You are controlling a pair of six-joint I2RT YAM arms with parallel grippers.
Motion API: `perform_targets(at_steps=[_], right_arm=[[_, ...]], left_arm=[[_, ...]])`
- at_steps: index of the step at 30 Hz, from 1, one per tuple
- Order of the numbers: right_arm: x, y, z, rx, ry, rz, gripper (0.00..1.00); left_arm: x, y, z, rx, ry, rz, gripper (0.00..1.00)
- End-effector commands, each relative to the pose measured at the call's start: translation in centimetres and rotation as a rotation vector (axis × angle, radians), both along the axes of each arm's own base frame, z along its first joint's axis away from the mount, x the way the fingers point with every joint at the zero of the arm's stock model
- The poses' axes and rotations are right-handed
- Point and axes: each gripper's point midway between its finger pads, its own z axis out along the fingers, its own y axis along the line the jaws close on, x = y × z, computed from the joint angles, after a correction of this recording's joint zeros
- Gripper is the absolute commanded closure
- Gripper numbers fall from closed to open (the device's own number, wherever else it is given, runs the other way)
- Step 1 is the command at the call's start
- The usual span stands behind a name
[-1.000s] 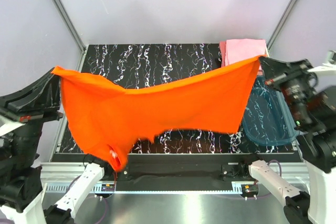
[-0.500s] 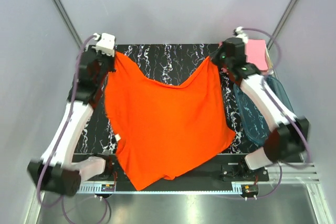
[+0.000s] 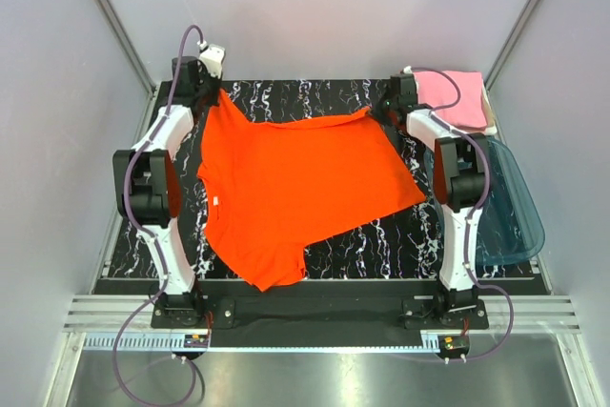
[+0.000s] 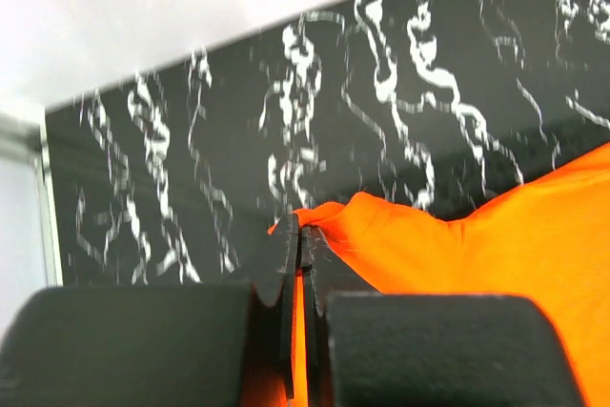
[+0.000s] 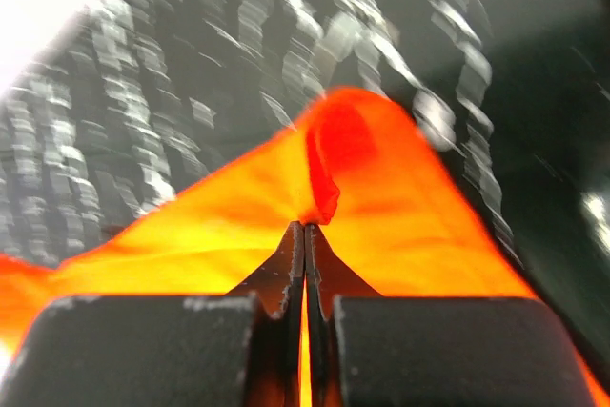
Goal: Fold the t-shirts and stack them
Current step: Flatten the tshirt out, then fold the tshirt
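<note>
Two corners of the soft bright orange-red cloth t-shirt (image 3: pixel 295 178) are pinched in my closed left end effector (image 4: pixel 300 235) and right end effector (image 5: pixel 305 231); black marbled bench (image 3: pixel 381 245) shows around its edges.

One orange-red t-shirt (image 3: pixel 295 178) is counted; right of it, one stack of pink t-shirts (image 3: pixel 453 97), layers uncountable, and one teal tub (image 3: pixel 515 212).

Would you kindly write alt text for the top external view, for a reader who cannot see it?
An orange t-shirt lies spread on a black marbled table, its two far corners pinched by the left fingers and right fingers. Folded pink shirts sit far right, a teal tub beside them.
</note>
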Motion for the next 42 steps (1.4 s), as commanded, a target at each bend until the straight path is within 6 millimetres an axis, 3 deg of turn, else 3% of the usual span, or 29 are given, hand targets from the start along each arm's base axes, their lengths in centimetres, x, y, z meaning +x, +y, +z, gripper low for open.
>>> perform_targets(at_steps=[1, 2, 8, 11, 14, 16, 17, 19, 21, 22, 23, 25, 26, 28, 29, 30, 37, 42], right_arm=[[4.3, 1.1, 6.6, 0.080, -0.195, 0.029, 1.00], [5.0, 0.7, 7.4, 0.086, -0.216, 0.025, 1.00], [6.5, 0.4, 7.7, 0.063, -0.234, 0.038, 1.00], [7.0, 0.1, 8.1, 0.058, -0.250, 0.030, 1.00], [8.1, 0.5, 9.0, 0.079, -0.316, 0.051, 1.00], [8.9, 0.3, 7.9, 0.087, -0.306, 0.044, 1.00], [9.5, 0.3, 8.8, 0.103, -0.325, 0.037, 1.00], [10.2, 0.1, 7.2, 0.112, -0.301, 0.034, 1.00], [11.2, 0.1, 7.6, 0.097, -0.299, 0.040, 1.00], [11.0, 0.0, 5.8, 0.084, -0.263, 0.043, 1.00], [11.7, -0.2, 7.4, 0.070, -0.298, 0.049, 1.00], [11.9, -0.4, 5.8, 0.049, -0.260, 0.048, 1.00], [12.3, -0.6, 6.9, 0.045, -0.284, 0.048, 1.00], [12.4, -0.7, 6.5, 0.046, -0.274, 0.052, 1.00], [12.4, -0.7, 6.6, 0.049, -0.275, 0.052, 1.00], [12.4, -1.0, 6.9, 0.049, -0.276, 0.049, 1.00], [11.4, -1.3, 6.9, 0.041, -0.248, 0.093, 1.00], [10.4, -1.3, 7.5, 0.030, -0.240, 0.109, 1.00]], left_arm=[[3.3, -0.5, 4.5, 0.018, -0.139, -0.041, 1.00], [3.6, -0.5, 4.5, 0.014, -0.141, -0.035, 1.00], [3.9, 0.2, 4.9, 0.038, -0.171, -0.004, 1.00], [4.8, 1.0, 2.9, 0.067, -0.148, 0.029, 1.00], [5.7, 1.6, 2.4, 0.065, -0.145, 0.070, 1.00], [6.7, 1.6, 2.7, 0.050, -0.178, 0.075, 1.00], [6.9, 1.5, 2.6, 0.047, -0.178, 0.079, 1.00], [7.2, 1.9, 2.9, 0.051, -0.181, 0.104, 1.00], [7.0, 2.5, 3.4, 0.082, -0.194, 0.122, 1.00], [6.8, 2.8, 3.7, 0.096, -0.202, 0.130, 1.00], [6.5, 2.9, 3.9, 0.108, -0.205, 0.130, 1.00], [6.0, 3.6, 4.1, 0.141, -0.191, 0.151, 1.00], [5.6, 3.5, 4.9, 0.138, -0.193, 0.146, 1.00], [4.4, 2.7, 4.2, 0.116, -0.139, 0.107, 1.00], [3.6, 2.5, 2.9, 0.104, -0.105, 0.105, 1.00], [2.8, 2.4, 4.1, 0.080, -0.120, 0.113, 1.00], [-0.9, 1.1, 3.7, 0.023, -0.038, 0.068, 1.00], [-3.9, 0.5, 4.6, -0.006, 0.024, 0.067, 1.00]])
